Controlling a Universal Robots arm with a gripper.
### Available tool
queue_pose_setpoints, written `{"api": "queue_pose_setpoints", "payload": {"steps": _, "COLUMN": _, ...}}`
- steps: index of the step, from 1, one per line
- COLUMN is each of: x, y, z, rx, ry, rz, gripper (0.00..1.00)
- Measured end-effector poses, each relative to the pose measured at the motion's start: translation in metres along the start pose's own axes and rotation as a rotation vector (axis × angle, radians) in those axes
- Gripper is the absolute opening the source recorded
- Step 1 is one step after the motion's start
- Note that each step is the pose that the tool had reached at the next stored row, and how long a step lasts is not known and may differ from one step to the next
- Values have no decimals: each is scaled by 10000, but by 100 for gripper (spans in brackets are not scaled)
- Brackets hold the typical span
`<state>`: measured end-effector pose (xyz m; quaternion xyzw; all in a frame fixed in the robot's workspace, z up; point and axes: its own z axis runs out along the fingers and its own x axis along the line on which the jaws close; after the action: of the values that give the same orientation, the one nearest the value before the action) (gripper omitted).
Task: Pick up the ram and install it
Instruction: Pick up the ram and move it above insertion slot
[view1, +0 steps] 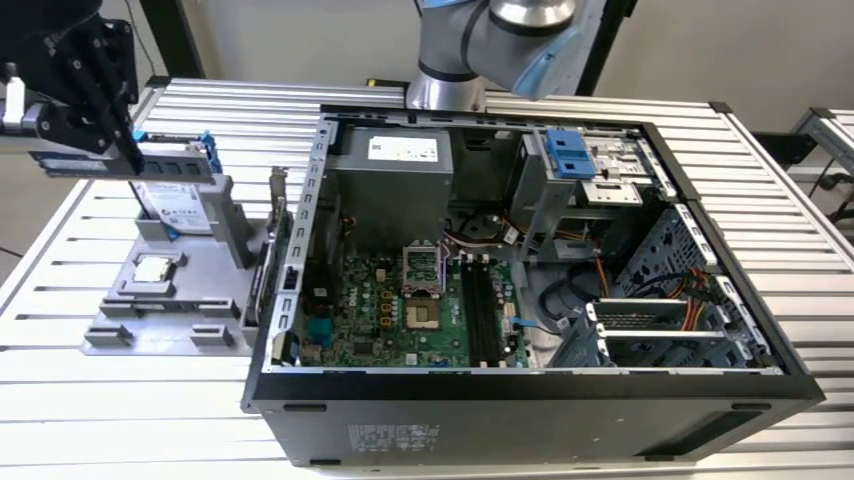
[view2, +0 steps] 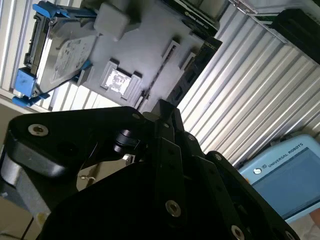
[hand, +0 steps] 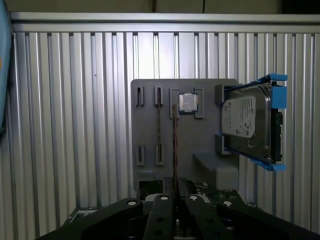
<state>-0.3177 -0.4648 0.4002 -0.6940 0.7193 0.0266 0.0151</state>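
The ram, a thin dark board seen edge-on in the first wrist view, is pinched between the closed fingers of the gripper and held clear above a grey parts holder. In the exterior view the black gripper hangs high over that holder at the far end of the exterior view's left, well apart from the computer. Below the ram, the holder carries a small square silver processor chip seated in a pocket near one edge. A silver hard drive in a blue frame is propped on its side along the holder's far edge. The holder rests on a ribbed aluminium table. Just beside the holder, to the exterior view's right, an open black computer case lies on its side with its green motherboard facing up. Long black memory slots run near to far across the board, next to the processor socket. The ram is nowhere near those slots. The silver-and-blue robot arm stands beyond the far side of the case. In the second wrist view a pale blue screen unit sits near the ribbed table, past the gripper's black body.
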Motion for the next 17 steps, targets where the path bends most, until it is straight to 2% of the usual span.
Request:
{"api": "queue_pose_setpoints", "payload": {"steps": 5, "x": -5, "y": -134, "z": -2, "rx": -16, "ry": 0, "rz": 1, "gripper": 0}}
{"api": "queue_pose_setpoints", "payload": {"steps": 17, "x": -18, "y": -499, "z": -8, "rx": -50, "ry": 2, "rz": 3, "gripper": 0}}
